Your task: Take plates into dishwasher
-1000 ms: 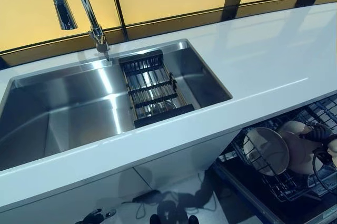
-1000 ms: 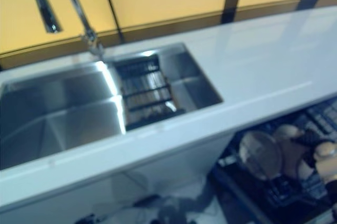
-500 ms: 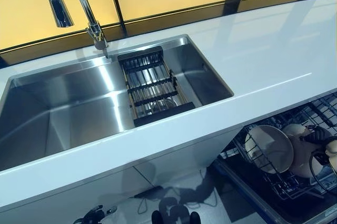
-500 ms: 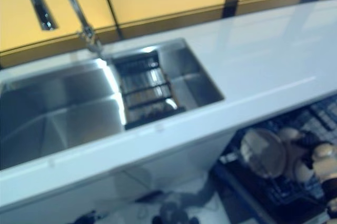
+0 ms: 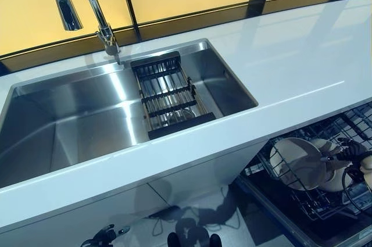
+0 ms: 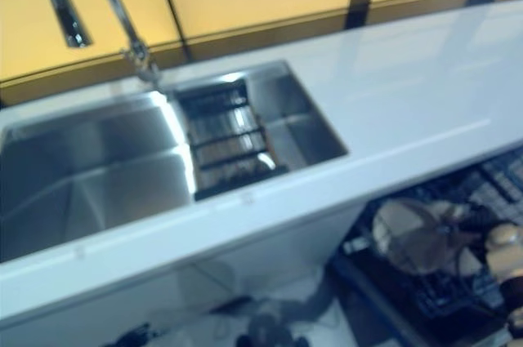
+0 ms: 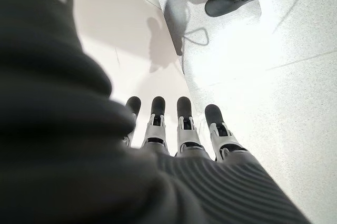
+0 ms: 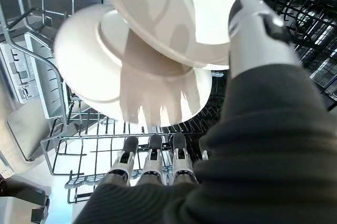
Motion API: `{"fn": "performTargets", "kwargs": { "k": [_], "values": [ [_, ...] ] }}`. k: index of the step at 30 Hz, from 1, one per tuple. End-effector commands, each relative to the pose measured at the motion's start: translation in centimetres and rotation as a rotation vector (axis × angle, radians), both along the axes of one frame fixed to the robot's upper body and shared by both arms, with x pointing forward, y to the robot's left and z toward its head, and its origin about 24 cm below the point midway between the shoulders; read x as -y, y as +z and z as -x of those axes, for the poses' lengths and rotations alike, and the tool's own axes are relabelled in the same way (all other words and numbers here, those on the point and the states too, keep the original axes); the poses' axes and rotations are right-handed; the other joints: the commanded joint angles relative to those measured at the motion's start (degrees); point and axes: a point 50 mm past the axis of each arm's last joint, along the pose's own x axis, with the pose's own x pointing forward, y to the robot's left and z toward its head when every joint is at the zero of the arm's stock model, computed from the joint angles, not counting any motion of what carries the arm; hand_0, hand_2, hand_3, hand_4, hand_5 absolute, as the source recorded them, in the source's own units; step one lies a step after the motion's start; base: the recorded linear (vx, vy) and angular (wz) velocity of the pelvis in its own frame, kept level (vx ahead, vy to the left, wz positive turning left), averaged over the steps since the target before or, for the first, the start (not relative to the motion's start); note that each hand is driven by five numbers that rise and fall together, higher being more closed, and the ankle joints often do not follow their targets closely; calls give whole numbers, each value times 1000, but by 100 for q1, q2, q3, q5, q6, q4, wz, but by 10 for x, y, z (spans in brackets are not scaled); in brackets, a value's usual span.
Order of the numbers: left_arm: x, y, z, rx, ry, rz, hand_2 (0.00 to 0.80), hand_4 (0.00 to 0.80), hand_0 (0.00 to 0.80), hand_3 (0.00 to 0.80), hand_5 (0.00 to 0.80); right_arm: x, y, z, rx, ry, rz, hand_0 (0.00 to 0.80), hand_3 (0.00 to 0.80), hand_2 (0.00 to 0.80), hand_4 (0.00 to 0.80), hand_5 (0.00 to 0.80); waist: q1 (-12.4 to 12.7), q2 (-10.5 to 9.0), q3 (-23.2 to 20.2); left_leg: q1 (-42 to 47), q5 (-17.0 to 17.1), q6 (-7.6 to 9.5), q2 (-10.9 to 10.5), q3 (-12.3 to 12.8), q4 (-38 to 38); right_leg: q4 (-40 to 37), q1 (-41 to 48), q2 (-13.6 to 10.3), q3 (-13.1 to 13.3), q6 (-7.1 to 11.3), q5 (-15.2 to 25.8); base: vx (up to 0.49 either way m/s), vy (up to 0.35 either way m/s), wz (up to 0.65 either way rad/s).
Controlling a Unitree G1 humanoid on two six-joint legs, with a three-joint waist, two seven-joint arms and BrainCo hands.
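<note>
Right robot hand was seen letting go of a plate in the dishwasher rack, beside the other racked plate.

Plates stand in rack, right of sink.

white plates, dark wire rack (dishwasher), steel sink, white counter.
</note>
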Motion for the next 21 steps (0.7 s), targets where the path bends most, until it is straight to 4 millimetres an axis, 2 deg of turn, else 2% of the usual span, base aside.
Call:
{"fn": "performTargets", "kwargs": {
  "k": [1,5,8,11,17,19,20,21],
  "values": [
    [-8,4,-6,11,29,-14,0,0,0,0,0,12,34,-5,61,-20,101,0,0,0,0,0,178,-180,-207,498,-904,50,88,-288,-3,14,-27,-140,-95,394,-57,0,0,0],
    [-10,5,-6,9,34,-19,0,0,0,0,0,14,47,-5,88,-33,118,0,0,0,0,0,160,-224,-222,517,-903,44,95,-283,-3,14,-12,-131,-76,394,-53,0,0,0],
    [-12,4,-3,4,41,-22,0,0,0,0,0,25,68,1,121,-68,127,0,0,0,0,0,134,-287,-251,554,-906,34,108,-288,-3,14,23,-115,-59,388,-54,0,0,0],
    [-13,2,2,-20,49,-35,0,0,0,0,0,37,87,11,149,-129,125,0,0,0,0,0,94,-366,-302,580,-916,24,123,-266,-3,14,50,-92,-33,384,-62,1,38,0],
    [-18,-2,14,-80,75,-60,0,0,0,0,0,62,107,41,154,-238,120,0,0,0,0,0,-39,-509,-480,642,-939,42,157,-228,-3,114,91,-39,28,358,-132,-7,70,-1],
    [-18,-3,17,-84,98,-59,0,0,0,0,0,67,109,49,157,-266,117,0,0,0,0,0,-34,-554,-525,688,-972,91,110,-381,-3,235,80,-2,135,341,-182,-9,117,-3],
    [-18,-4,19,-90,113,-60,0,0,0,0,0,69,112,51,162,-278,122,0,0,0,0,0,-10,-573,-538,769,-986,152,55,-496,-3,341,64,26,277,318,-227,0,157,-11],
    [-18,-5,21,-98,127,-61,0,0,0,0,0,71,116,52,162,-287,125,0,0,0,0,0,39,-617,-510,685,-1207,237,-59,-689,446,508,34,34,480,285,-280,-27,166,-21]
  ]
}}
